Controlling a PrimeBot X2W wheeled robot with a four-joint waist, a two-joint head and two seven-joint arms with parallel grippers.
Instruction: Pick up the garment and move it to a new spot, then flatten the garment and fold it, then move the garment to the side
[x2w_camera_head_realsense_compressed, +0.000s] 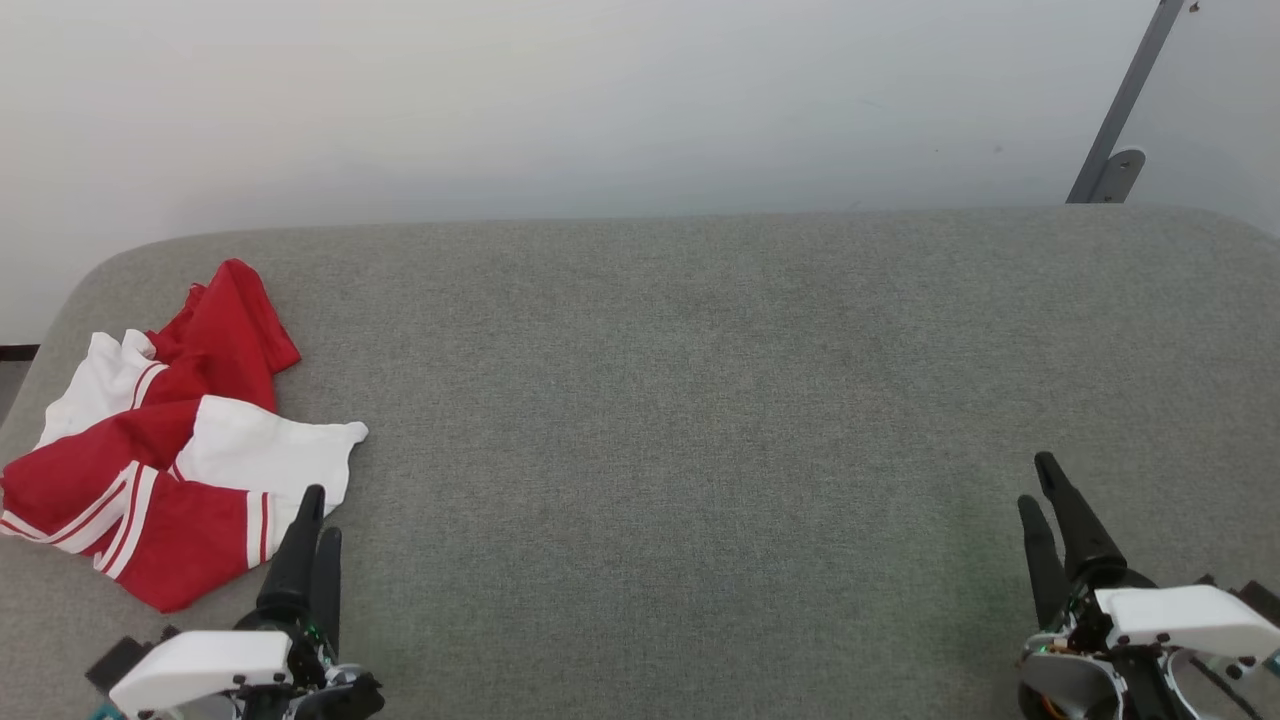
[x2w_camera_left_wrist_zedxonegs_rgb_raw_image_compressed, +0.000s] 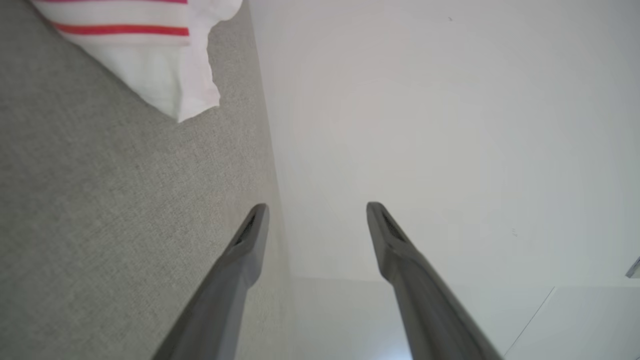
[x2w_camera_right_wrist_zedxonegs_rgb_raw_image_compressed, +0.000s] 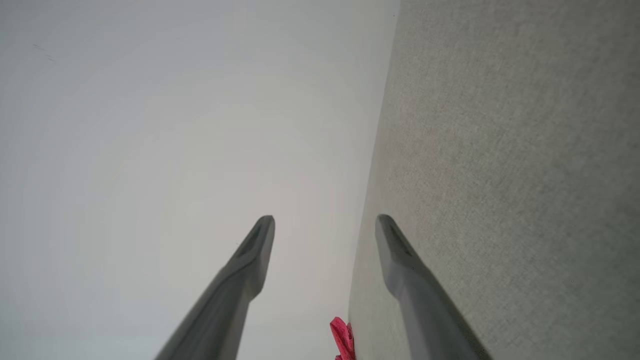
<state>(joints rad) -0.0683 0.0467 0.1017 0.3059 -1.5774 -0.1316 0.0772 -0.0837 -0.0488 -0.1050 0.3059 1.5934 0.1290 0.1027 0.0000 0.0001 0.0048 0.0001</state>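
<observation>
A crumpled red-and-white garment (x2w_camera_head_realsense_compressed: 180, 450) lies bunched at the left end of the grey fabric-covered table (x2w_camera_head_realsense_compressed: 700, 400), not yet picked up. The left gripper (x2w_camera_head_realsense_compressed: 323, 512) hovers just beside its white panel, fingers spread and empty, apparently placed for the first grasp. The right gripper (x2w_camera_head_realsense_compressed: 1037, 480), fingers likewise apart, sits well away over bare surface.

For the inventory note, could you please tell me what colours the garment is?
The garment is red with white panels and striped trim; head view shows it best.
</observation>
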